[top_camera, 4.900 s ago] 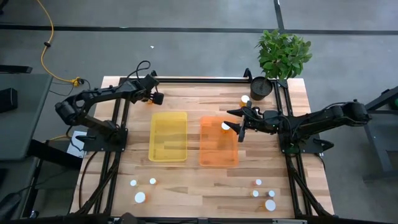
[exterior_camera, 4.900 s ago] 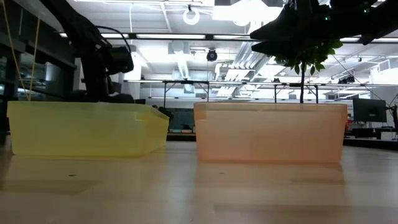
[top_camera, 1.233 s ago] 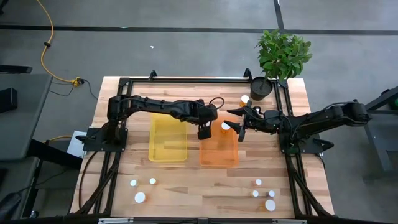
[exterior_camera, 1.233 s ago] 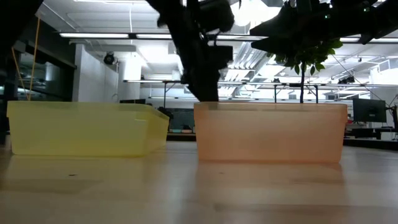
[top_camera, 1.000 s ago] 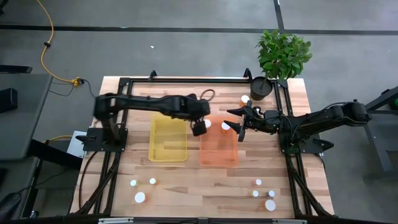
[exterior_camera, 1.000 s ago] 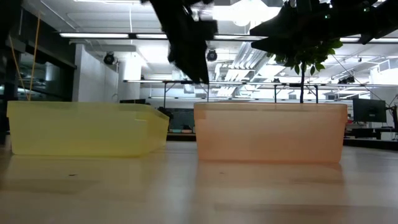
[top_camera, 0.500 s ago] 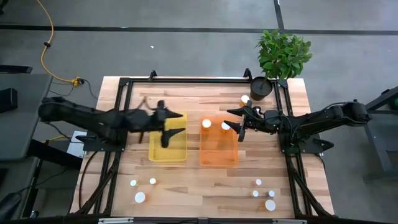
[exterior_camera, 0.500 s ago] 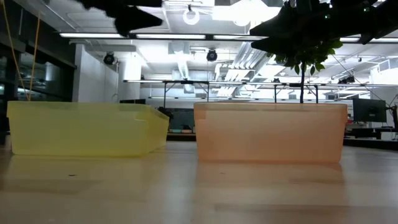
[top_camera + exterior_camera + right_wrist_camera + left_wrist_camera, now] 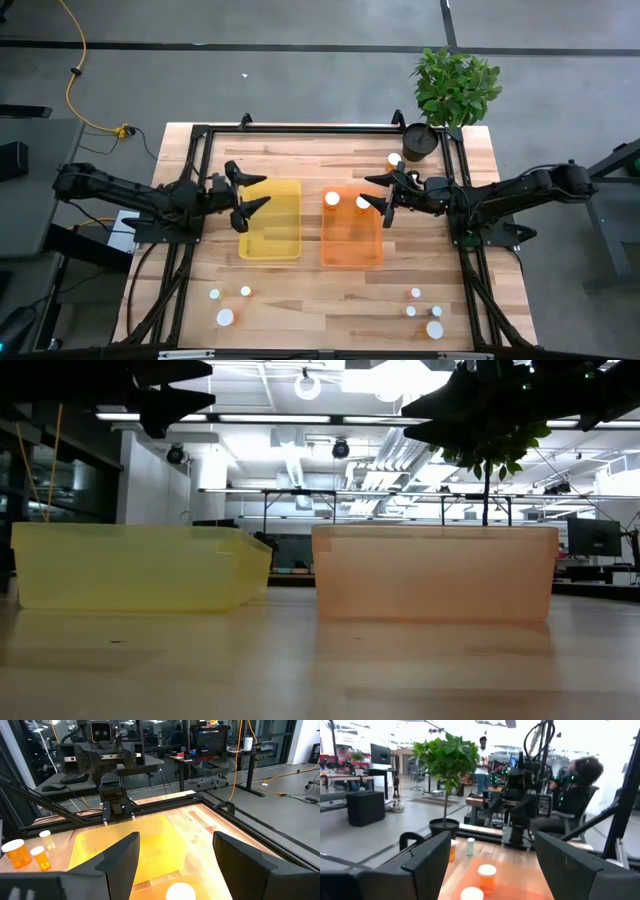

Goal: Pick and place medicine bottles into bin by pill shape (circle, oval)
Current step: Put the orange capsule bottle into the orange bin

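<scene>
Right tool (image 9: pixel 383 202) high above orange bin

A: any readable text in these views? labels, brands, numbers?

B: none. medicine bottles (image 9: pixel 332 199) show white caps and amber bodies only, any label print is too small to read.

A: bins?

B: yellow bin (image 9: pixel 271 218) and orange bin (image 9: pixel 351 226) have plain walls, no markings, same from the low view.

A: room behind the table?

B: monitor (image 9: pixel 380 754) in the left wrist view shows nothing legible. the black panel (image 9: pixel 209 740) in the right wrist view has only small blurred shapes, not readable.

A: arms?

B: no visible branding on either.
</scene>
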{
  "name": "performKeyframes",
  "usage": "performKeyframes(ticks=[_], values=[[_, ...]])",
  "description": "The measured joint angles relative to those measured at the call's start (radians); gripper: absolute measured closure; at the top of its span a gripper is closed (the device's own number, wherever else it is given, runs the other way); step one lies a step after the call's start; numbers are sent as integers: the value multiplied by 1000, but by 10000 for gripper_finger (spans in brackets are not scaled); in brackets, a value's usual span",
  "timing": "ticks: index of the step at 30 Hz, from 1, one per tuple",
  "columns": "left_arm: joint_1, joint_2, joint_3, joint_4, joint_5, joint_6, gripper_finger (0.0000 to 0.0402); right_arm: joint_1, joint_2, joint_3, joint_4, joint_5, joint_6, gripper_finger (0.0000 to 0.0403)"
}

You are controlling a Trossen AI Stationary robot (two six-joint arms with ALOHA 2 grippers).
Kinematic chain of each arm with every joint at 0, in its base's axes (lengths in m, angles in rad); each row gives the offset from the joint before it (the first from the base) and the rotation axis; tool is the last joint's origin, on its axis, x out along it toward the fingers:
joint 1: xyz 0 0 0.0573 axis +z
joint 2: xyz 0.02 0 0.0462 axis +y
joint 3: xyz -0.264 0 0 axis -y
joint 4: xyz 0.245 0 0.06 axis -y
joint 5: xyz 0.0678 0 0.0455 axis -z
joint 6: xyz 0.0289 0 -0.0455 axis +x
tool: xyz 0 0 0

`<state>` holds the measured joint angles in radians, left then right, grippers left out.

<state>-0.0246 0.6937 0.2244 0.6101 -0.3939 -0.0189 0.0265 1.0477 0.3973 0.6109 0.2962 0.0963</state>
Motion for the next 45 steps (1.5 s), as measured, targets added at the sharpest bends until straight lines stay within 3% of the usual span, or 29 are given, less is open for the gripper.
performKeyframes(ticks=[3,6,10,14,17,26,34,40,45], values=[[0,0,-1,0,2,26,128,0,0,0,0,10,12,157],[0,1,-1,-1,19,29,128,0,0,12,-36,167,124,157],[0,1,-1,-1,20,23,128,-1,6,125,-403,462,290,157],[0,1,-1,-4,20,22,128,-14,64,226,-740,637,541,157],[0,1,-1,-7,21,22,128,-53,131,254,-803,652,630,157],[-2,2,-1,-12,24,22,128,-183,305,264,-761,651,648,157],[-2,2,-1,-25,24,-20,128,-246,373,264,-761,624,710,157],[-3,2,-1,-32,24,-30,128,-296,414,264,-763,540,768,157],[-3,2,-1,-32,24,-30,128,-327,404,264,-759,522,719,157]])
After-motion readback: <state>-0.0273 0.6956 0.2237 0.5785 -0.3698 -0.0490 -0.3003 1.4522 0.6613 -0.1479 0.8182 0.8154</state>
